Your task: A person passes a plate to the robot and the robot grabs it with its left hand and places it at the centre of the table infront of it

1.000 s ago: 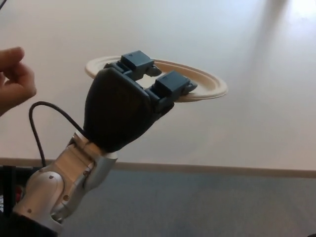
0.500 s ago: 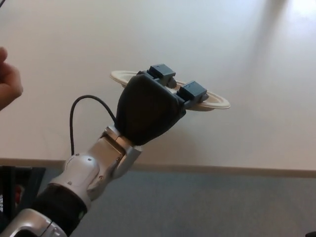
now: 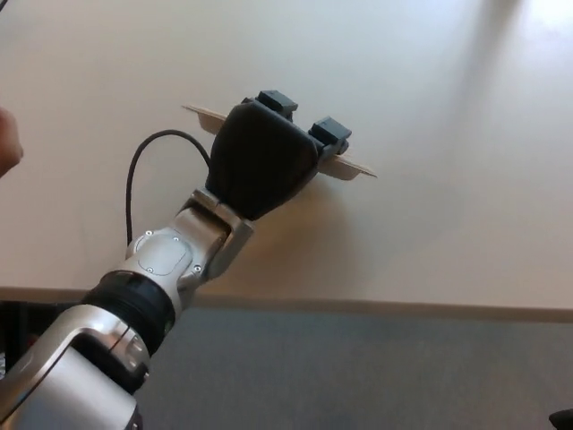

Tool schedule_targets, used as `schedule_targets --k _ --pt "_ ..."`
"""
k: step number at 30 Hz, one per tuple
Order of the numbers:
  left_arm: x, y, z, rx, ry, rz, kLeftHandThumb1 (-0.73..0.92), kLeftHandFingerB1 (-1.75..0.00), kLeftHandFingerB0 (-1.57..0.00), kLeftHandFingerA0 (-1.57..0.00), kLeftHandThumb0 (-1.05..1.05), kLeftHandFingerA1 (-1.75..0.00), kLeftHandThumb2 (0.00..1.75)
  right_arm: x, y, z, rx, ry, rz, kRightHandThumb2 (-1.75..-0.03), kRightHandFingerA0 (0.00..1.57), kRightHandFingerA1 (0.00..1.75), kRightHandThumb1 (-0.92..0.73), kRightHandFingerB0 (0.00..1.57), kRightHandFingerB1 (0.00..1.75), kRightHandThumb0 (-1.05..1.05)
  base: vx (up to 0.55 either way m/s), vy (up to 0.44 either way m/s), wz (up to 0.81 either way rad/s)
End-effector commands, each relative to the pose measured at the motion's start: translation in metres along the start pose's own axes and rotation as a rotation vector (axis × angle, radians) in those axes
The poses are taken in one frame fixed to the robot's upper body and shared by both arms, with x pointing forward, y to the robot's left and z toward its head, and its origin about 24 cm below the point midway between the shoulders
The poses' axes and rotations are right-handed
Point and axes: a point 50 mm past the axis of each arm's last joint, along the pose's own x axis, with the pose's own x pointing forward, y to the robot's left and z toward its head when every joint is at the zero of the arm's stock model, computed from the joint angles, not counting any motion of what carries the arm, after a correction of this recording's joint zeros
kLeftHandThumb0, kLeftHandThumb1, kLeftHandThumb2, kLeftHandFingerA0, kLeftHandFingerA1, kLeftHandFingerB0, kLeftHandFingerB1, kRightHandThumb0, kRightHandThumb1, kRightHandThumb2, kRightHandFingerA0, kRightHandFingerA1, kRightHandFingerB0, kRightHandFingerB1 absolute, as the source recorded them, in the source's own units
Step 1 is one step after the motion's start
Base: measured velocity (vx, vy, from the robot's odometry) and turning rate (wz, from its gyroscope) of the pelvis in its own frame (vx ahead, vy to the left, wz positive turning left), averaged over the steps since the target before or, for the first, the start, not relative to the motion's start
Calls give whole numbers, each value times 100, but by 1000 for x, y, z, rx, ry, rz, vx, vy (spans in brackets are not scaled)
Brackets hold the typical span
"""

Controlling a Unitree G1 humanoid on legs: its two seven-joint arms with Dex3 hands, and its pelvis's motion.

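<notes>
Left hand (image 3: 266, 166) clamped on plate (image 3: 351, 167), fingers (image 3: 329, 132) over top; plate seen nearly edge-on, held above table (image 3: 448, 90), left of middle. Right hand almost out of view. Risk: thin rim grip slips, plate tips or lands off-centre, near left side

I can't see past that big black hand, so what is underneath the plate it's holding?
Under the plate only the pale table shows, with a soft shadow. The left hand covers the plate's middle, so whatever lies below that part is hidden.
</notes>
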Motion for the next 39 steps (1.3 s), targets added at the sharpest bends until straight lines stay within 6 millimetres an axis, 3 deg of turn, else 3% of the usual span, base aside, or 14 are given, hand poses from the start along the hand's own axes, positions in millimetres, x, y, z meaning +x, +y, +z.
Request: schedule_targets --k 1,6,7,17,18,19,20,26,27,30,31,37,38,39 --pt "-3 -7 -7 -1 76 -51 51 -62 -83 -91 -19 -90 55 0 -1 1 -11 1 4 -66 20 57 -85 20 45 -88 0 0 0" --pt "-12 -18 -13 -26 134 -164 52 -58 -80 -88 -18 -82 56 2 -1 4 -3 -3 4 -65 21 59 -82 19 47 -87 0 0 0" --pt "-15 -20 -13 -38 147 -184 52 -57 -80 -90 -18 -75 55 2 -2 5 -6 -5 1 -108 22 61 -63 16 53 -81 0 0 0" --pt "-25 -31 -13 -59 169 -305 50 -52 -74 -86 -20 -60 55 3 -6 9 -14 -12 0 -108 24 61 -63 16 52 -83 0 0 0" --pt "-26 -32 -12 -55 167 -308 50 -52 -75 -86 -18 -60 55 3 -6 9 -17 -10 0 -67 25 57 -79 21 45 -90 0 0 0" --pt "-26 -32 -11 -54 165 -309 50 -52 -75 -86 -18 -60 55 3 -6 9 -18 -9 0 -67 25 57 -79 21 45 -90 0 0 0" --pt "-25 -32 -11 -56 161 -310 52 -51 -73 -85 -19 -58 56 3 -6 9 -11 -8 1 -107 21 59 -63 16 52 -81 0 0 0" --pt "-20 -29 -11 -86 167 -308 54 -47 -66 -82 -21 -54 56 5 -6 12 -21 -7 -5 -108 24 61 -63 16 52 -82 0 0 0" --pt "-18 -29 -11 -97 178 -316 59 -39 -49 -63 -35 -44 57 5 -7 12 -24 -8 -5 -65 26 57 -84 24 45 -85 0 0 0" --pt "-15 -29 -11 -105 205 -355 49 -44 -30 -39 -51 -47 75 5 -7 12 -24 -11 -7 -65 26 58 -84 24 46 -86 0 0 0" --pt "-13 -30 -12 -95 240 -399 50 -23 -9 -9 -78 -28 83 5 -7 12 -23 -15 -3 -65 26 57 -84 23 45 -86 0 0 0" --pt "-5 -28 -13 -94 283 -452 51 0 0 0 -89 0 92 5 -8 14 -26 -22 -4 -65 26 58 -84 24 46 -86 0 0 0" --pt "-3 -26 -14 -97 283 -448 66 0 0 0 -101 0 62 5 -9 15 -24 -25 -5 -65 25 57 -83 23 46 -84 0 0 0" --pt "0 -24 -14 -101 284 -443 66 0 0 0 -101 0 62 5 -10 16 -20 -27 -5 -65 25 57 -83 23 46 -84 0 0 0"
